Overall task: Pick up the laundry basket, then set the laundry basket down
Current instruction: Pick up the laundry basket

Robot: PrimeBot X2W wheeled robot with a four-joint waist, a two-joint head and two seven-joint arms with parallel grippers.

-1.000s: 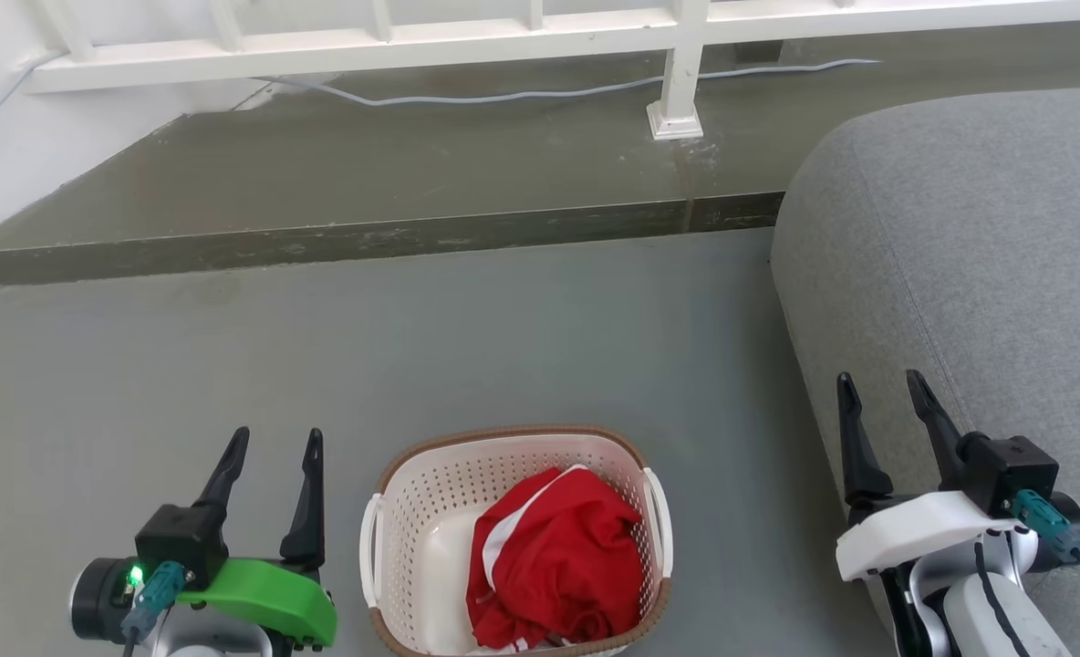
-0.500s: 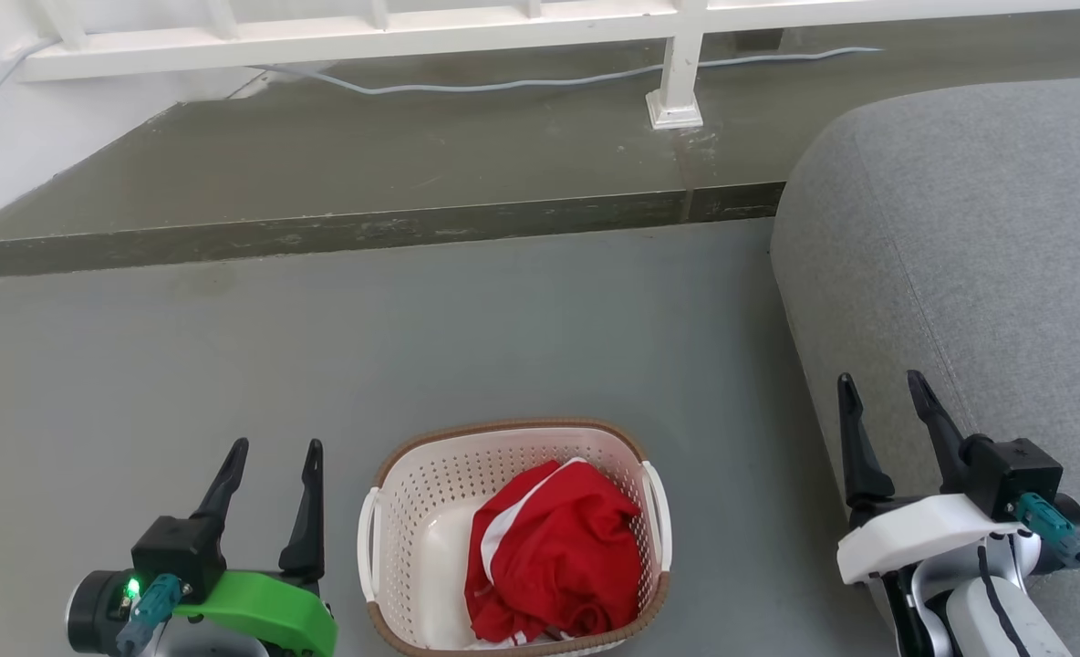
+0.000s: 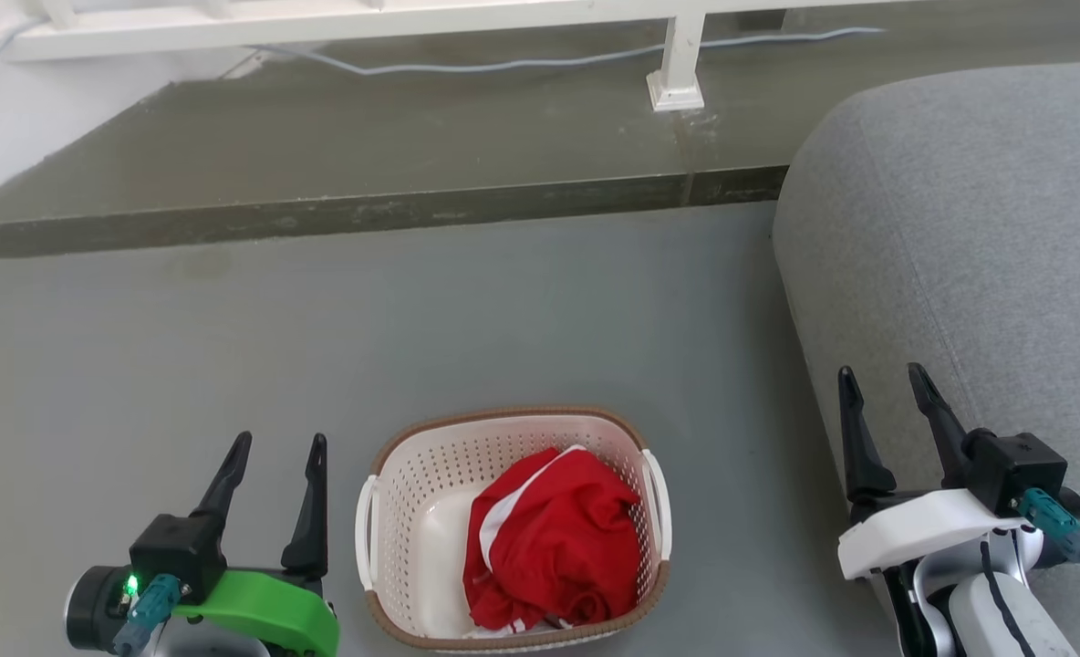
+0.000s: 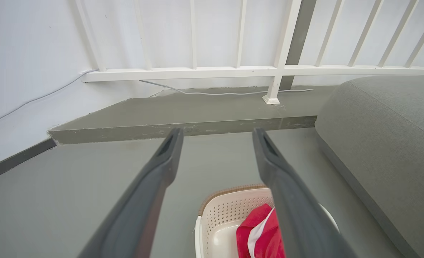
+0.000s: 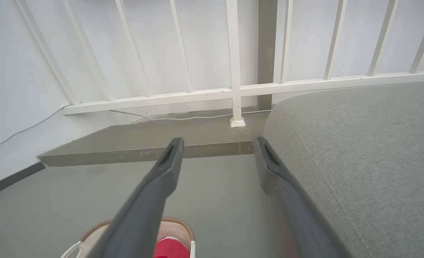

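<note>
The laundry basket (image 3: 503, 413) sits on the grey floor (image 3: 522, 310) at the bottom centre of the head view, with a red garment (image 3: 554, 538) heaped in its right half. Over the last second the whole picture has slid upward, step and railing alike. The head has tipped down and the basket itself has not moved. Its near rim, cut off before, now just clears the bottom edge, so both white side handles can be judged for a two-armed lift.

The left gripper (image 3: 281, 440) at lower left and the right gripper (image 3: 879, 372) at lower right flank the basket, each with fingers spread and empty, neither touching it.

The grey sofa (image 3: 960, 228) crowds the right gripper's side, so that arm probably has little room to swing outward. Bare floor lies open to the left and up to the raised step (image 3: 367, 214), which likely suits the set-down.
</note>
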